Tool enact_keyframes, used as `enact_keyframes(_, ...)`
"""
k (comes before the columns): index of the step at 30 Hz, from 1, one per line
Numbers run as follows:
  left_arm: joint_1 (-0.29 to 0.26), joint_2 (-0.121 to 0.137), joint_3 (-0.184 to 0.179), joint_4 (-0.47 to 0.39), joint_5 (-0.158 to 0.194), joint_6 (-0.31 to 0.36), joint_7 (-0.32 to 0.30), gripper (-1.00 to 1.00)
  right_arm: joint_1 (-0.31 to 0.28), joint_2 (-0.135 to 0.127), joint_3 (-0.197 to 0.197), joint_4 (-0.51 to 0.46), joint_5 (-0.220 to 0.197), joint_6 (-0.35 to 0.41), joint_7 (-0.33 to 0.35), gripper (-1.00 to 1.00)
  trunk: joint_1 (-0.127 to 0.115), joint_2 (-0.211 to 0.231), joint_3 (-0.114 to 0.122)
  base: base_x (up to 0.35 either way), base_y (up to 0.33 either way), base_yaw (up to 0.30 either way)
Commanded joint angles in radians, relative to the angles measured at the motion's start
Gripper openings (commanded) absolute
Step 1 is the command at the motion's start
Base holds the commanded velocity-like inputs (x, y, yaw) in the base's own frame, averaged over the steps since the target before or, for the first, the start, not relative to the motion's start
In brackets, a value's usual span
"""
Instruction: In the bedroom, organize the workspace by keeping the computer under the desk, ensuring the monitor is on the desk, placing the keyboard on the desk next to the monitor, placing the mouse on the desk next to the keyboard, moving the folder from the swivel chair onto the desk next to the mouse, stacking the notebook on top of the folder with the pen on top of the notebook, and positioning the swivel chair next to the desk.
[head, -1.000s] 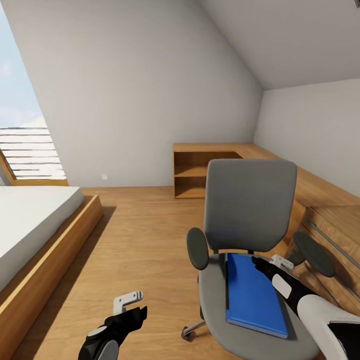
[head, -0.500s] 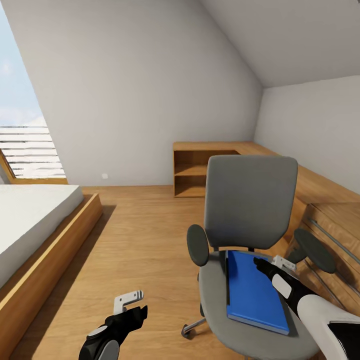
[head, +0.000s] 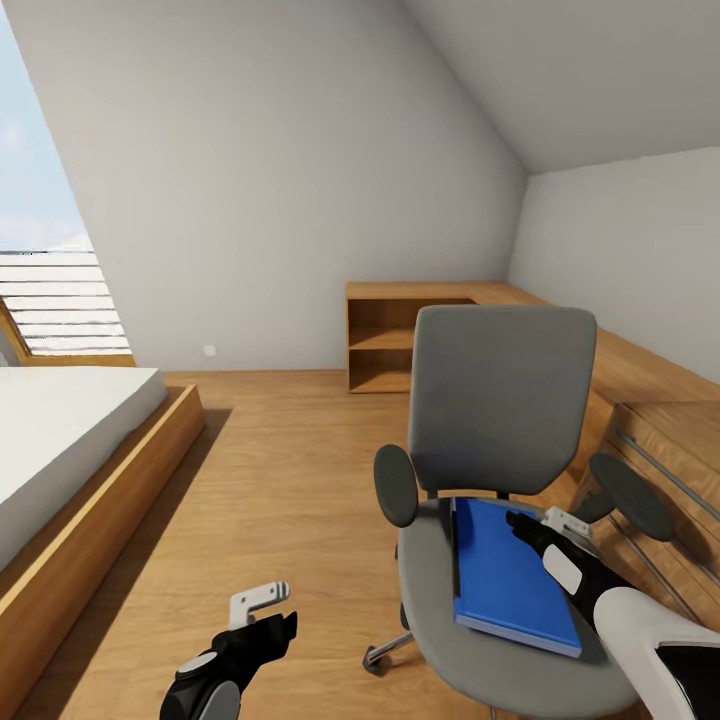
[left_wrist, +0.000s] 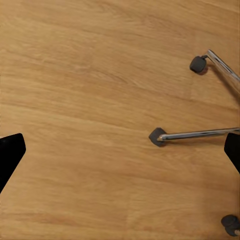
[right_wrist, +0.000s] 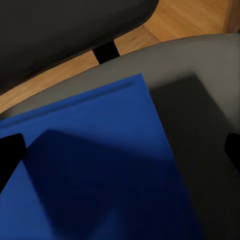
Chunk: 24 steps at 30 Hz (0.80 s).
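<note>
Blue folder (head: 512, 588) flat on swivel chair (head: 497, 420)

no readable text, labels, brands or numbers, blue folder (head: 508, 590) cover plain, walls bare

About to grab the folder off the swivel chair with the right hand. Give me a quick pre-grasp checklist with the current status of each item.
1. Folder lies flat on the swivel chair seat: ok.
2. Nothing stacked on the folder: ok.
3. Right hand over the folder's far right edge: ok.
4. Right hand open: ok; in the right wrist view the fingertips sit wide apart, with the folder's corner between them.
5. Contact with the folder: cannot tell.
6. Left hand clear of the chair: ok, open above the floor near the chair's casters.
</note>
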Motion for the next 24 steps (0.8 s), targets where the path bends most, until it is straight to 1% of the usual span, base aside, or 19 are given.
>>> enact_keyframes(1, -0.001, 0.001, 0.0, 0.0, 0.011, 0.001, 0.009, 1.0, 0.0, 0.0, 0.001, 0.019, -0.015, -0.002, -0.002, 1.0, 0.0, 0.0, -0.001, 0.0, 0.0, 0.0)
enact_keyframes(9, -0.001, 0.006, 0.006, 0.005, 0.013, 0.002, 0.006, 1.0, 0.0, 0.001, 0.002, 0.019, -0.015, -0.003, -0.002, 1.0, 0.0, 0.0, -0.001, -0.013, 0.0, 0.0)
enact_keyframes(17, -0.001, 0.006, 0.006, 0.006, 0.015, 0.002, 0.007, 1.0, 0.0, 0.001, 0.002, 0.019, -0.015, -0.002, -0.002, 1.0, 0.0, 0.0, -0.001, -0.226, 0.0, 0.0)
enact_keyframes(24, -0.001, 0.006, 0.006, 0.006, 0.013, 0.002, 0.007, 1.0, 0.0, 0.0, 0.002, 0.019, -0.015, -0.003, -0.002, 1.0, 0.0, 0.0, -0.001, -0.058, 0.0, 0.0)
